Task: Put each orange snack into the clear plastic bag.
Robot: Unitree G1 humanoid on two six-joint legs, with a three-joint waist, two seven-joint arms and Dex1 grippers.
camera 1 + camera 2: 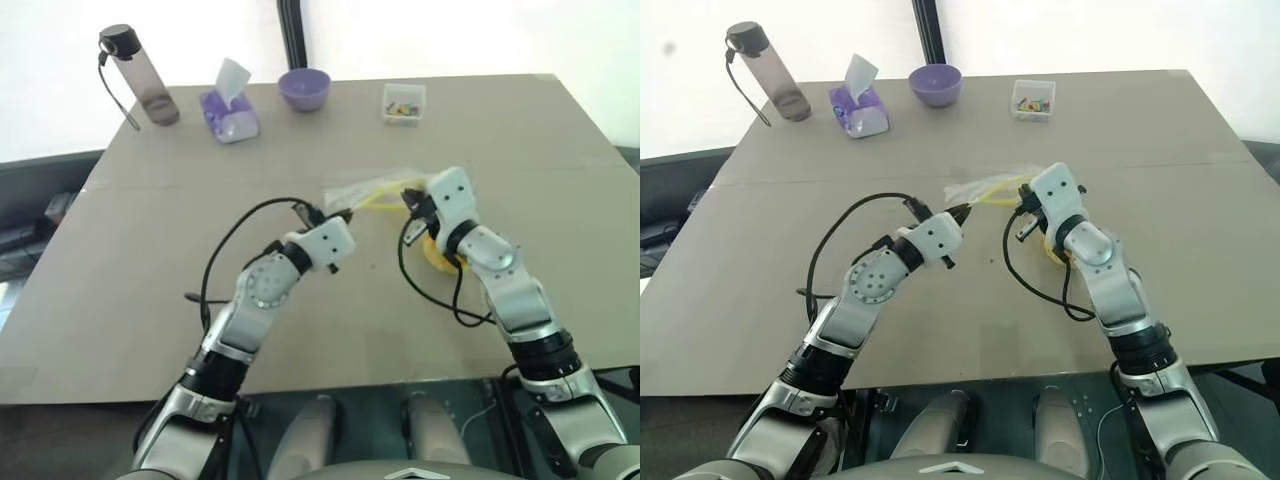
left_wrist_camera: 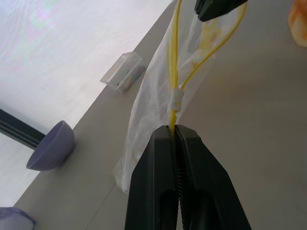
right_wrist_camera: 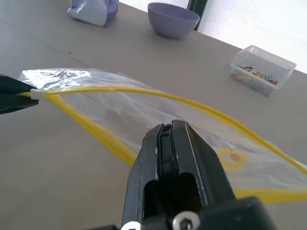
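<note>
clear plastic bag, long axis spanning both end effectors

Items counted on table: one clear plastic bag with yellow seal strip; one orange snack, partly hidden behind right arm; one purple bowl; one purple tissue pack; one grey water bottle with black cap; one small clear box holding coloured bits. Grippers numbered two: left gripper, right gripper. Table itself: one.
</note>
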